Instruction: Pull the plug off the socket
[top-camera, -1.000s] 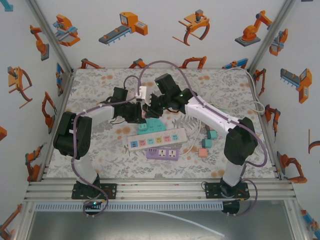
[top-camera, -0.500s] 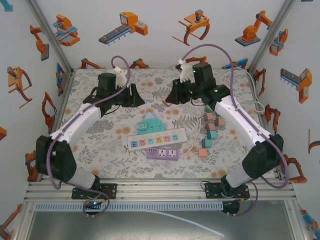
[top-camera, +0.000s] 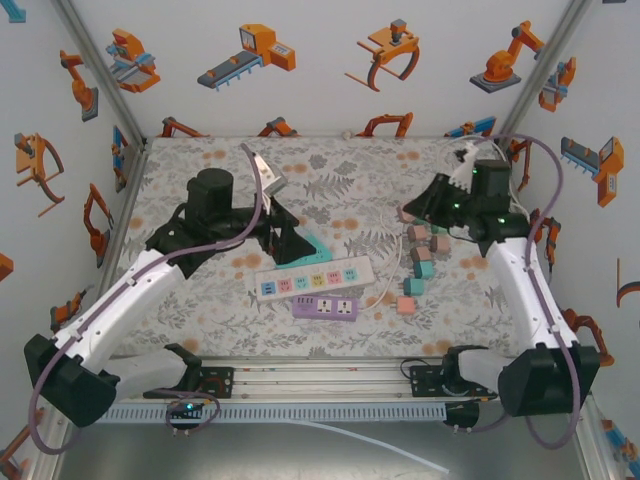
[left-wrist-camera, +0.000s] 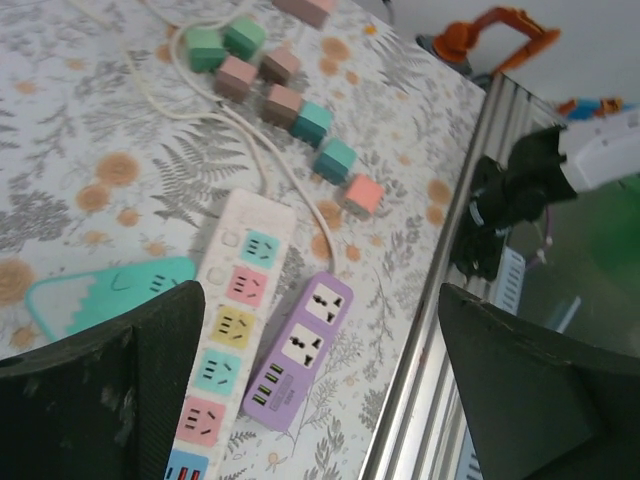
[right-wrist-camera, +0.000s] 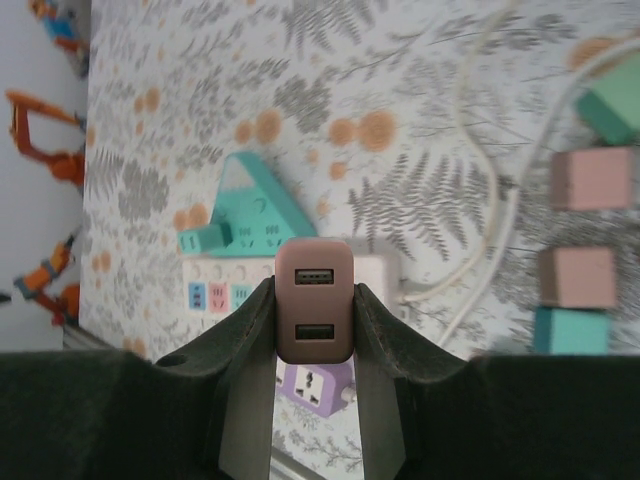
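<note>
The USB charger plug (right-wrist-camera: 314, 300) is a dusty mauve block with rounded corners. The face turned to the right wrist camera carries two USB ports, one above the other. Its long axis runs up and down in that view, in line with the fingers, and the prong side points away from the camera and is hidden. The right gripper (right-wrist-camera: 314, 312) is clamped on it, one dark finger (right-wrist-camera: 250, 345) pressed against each long side. In the top view this gripper (top-camera: 420, 205) hangs over the right part of the floral table (top-camera: 200, 300), near a string of coloured cubes (top-camera: 418, 255). It is well apart from the strips, so the plug sits in no outlet. In the right wrist view, behind the plug, lie the teal triangular socket (right-wrist-camera: 255, 212), with a small teal plug (right-wrist-camera: 203, 241) at its left corner, the white power strip (right-wrist-camera: 225, 280) and the purple power strip (right-wrist-camera: 315, 385). The left gripper (left-wrist-camera: 315, 400) is spread wide with nothing between its fingers (left-wrist-camera: 90, 400). It hovers above the white and purple strips, with the teal socket at the edge of its view.
</note>
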